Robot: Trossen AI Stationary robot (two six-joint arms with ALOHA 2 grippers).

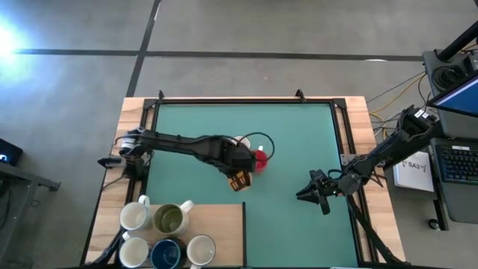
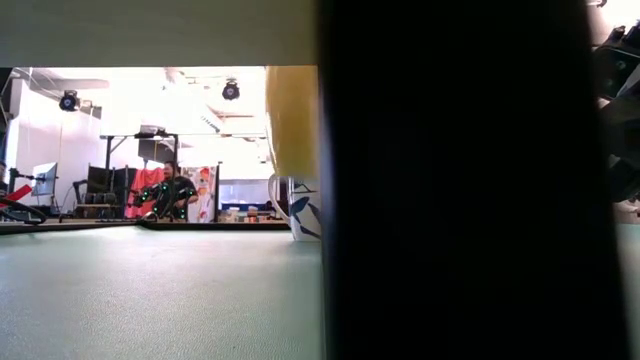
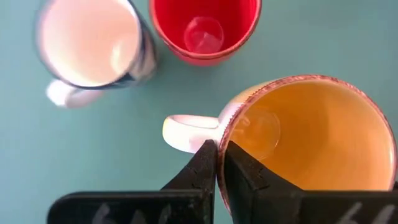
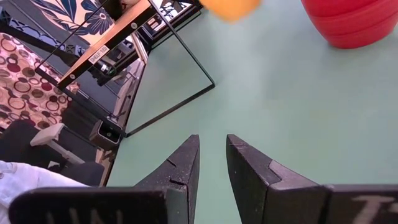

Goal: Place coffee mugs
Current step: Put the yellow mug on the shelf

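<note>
Two mugs cluster at the middle of the green mat (image 1: 299, 149), and above the mat the left gripper (image 3: 217, 163) is clamped on the rim of a third, the orange mug (image 3: 311, 134), one finger inside the cup and one outside, right beside its white handle. Just past it stand the red mug (image 3: 205, 28) and a white mug (image 3: 90, 43) with a dark outer wall, both upright and apart from the orange one. All three cups look empty in the left wrist view, their glazed bottoms bare. The high view shows what that close view cannot: five more mugs grouped on the wooden board (image 1: 224, 232) at the near left corner, among them an olive-green mug (image 1: 169, 219) and a dark blue mug (image 1: 166, 254), the rest white. The right gripper (image 4: 211, 162) hangs low over bare mat toward the right side, well apart from the cluster, its fingers slightly parted and holding nothing. The low view is mostly blocked by a dark shape close to the lens, with parts of the orange mug and a white mug showing.
</note>
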